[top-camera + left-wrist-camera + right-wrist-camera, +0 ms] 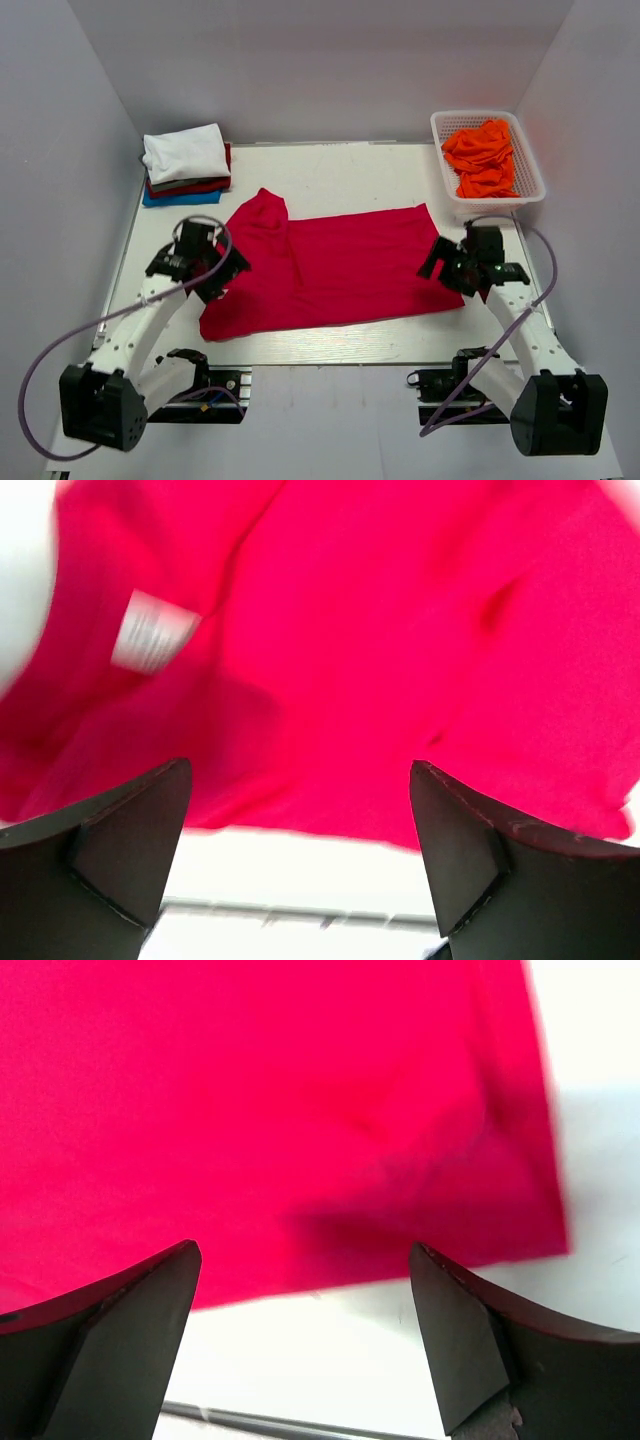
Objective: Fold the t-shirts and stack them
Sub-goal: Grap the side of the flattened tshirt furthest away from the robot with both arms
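A crimson-red t-shirt (330,265) lies spread across the middle of the table, one sleeve bunched up at its far left. Its white neck label (152,630) shows in the left wrist view. My left gripper (222,272) is open and empty over the shirt's left edge (300,680). My right gripper (447,270) is open and empty over the shirt's near right corner (300,1130). Folded shirts are stacked at the back left, a white one (185,152) on top, a dark red one (195,187) and a blue one (180,198) beneath. Orange shirts (482,158) lie in a basket.
The white plastic basket (528,160) stands at the back right. White walls close in the table on three sides. The table's front edge (330,355) runs just behind the arm bases.
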Robot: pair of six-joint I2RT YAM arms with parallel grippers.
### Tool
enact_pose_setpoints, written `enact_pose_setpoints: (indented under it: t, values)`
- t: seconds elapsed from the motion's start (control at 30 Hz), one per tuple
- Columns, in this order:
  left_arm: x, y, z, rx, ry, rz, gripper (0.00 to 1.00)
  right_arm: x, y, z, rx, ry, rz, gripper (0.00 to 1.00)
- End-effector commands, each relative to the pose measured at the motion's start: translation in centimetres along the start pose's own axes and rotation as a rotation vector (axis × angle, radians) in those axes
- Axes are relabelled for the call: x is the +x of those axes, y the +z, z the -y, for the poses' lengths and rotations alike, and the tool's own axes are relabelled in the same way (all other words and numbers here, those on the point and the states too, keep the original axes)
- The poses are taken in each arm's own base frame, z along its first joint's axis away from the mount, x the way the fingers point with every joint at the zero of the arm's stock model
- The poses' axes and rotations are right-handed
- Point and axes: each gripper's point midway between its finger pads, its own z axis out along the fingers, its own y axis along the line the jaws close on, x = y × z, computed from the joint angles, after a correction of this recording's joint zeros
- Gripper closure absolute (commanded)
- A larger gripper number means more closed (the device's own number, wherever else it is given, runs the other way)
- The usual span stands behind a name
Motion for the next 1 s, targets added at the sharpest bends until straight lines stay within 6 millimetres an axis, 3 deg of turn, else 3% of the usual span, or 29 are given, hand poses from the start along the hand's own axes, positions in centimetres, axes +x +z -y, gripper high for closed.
enact_pose_setpoints:
  t: [0.0, 0.03, 0.1, 0.2, 0.23, 0.27, 0.3, 0.33, 0.4, 0.5, 0.53, 0.63, 0.67, 0.87, 0.9, 0.97]
  values:
    - [-5.3, 0.4, 3.6, -0.004, 0.093, 0.123, 0.0, -6.3, -3.5, -2.2, -0.006, -0.103, 0.166, 0.1]
    - [-7.7, -0.1, 6.0, 0.022, 0.109, 0.174, 0.0, -7.5, -3.6, -2.5, 0.002, -0.124, 0.171, 0.1]
    - [-9.9, 1.2, 7.5, -0.017, 0.151, 0.192, 0.0, -9.2, -3.9, -3.1, 0.003, -0.149, 0.196, 0.1]
    - [-13.2, 4.6, 10.5, -0.066, 0.243, 0.179, 0.0, -11.7, -3.4, -3.8, 0.017, -0.178, 0.207, 0.1]
    - [-15.4, 4.4, 13.0, -0.029, 0.29, 0.222, 0.0, -11.9, -2.7, -3.6, 0.035, -0.182, 0.186, 0.1]
    - [-15.4, 7.1, 12.9, -0.073, 0.313, 0.177, 0.02, -13.3, -2.7, -4.1, 0.035, -0.197, 0.201, 0.1]
    - [-16.2, 7.9, 13.5, -0.081, 0.334, 0.183, 0.04, -13.7, -1.9, -4.1, 0.049, -0.197, 0.189, 0.1]
    - [-17.7, 7.9, 15.3, -0.056, 0.351, 0.213, 0.05, -14.6, -2.1, -4.6, 0.041, -0.2, 0.205, 0.1]
    - [-18.9, 10.5, 16.5, -0.07, 0.386, 0.2, 0.18, -16.2, -1.1, -4.7, 0.069, -0.209, 0.212, 0.1]
    - [-20.4, 12.2, 17.6, -0.093, 0.42, 0.212, 0.32, -18.0, -0.1, -5.5, 0.074, -0.225, 0.22, 0.1]
    - [-20.2, 14.0, 16.9, -0.13, 0.423, 0.191, 0.36, -18.2, 0.2, -5.6, 0.078, -0.228, 0.217, 0.1]
    - [-21.1, 15.5, 17.7, -0.127, 0.469, 0.198, 0.45, -18.9, 1.7, -5.9, 0.093, -0.238, 0.196, 0.1]
    - [-20.9, 17.1, 17.3, -0.143, 0.48, 0.178, 0.48, -19.2, 1.8, -6.2, 0.093, -0.244, 0.2, 0.1]
    - [-19.2, 18.8, 17.2, -0.109, 0.511, 0.094, 0.51, -19.8, 3.9, -4.8, 0.199, -0.234, 0.169, 0.1]
    - [-19.5, 18.2, 17.9, -0.084, 0.509, 0.112, 0.51, -20.1, 4.4, -5.0, 0.209, -0.229, 0.164, 0.1]
    - [-19.2, 18.1, 17.5, -0.083, 0.518, 0.113, 0.64, -19.9, 5.3, -4.5, 0.244, -0.226, 0.136, 0.1]
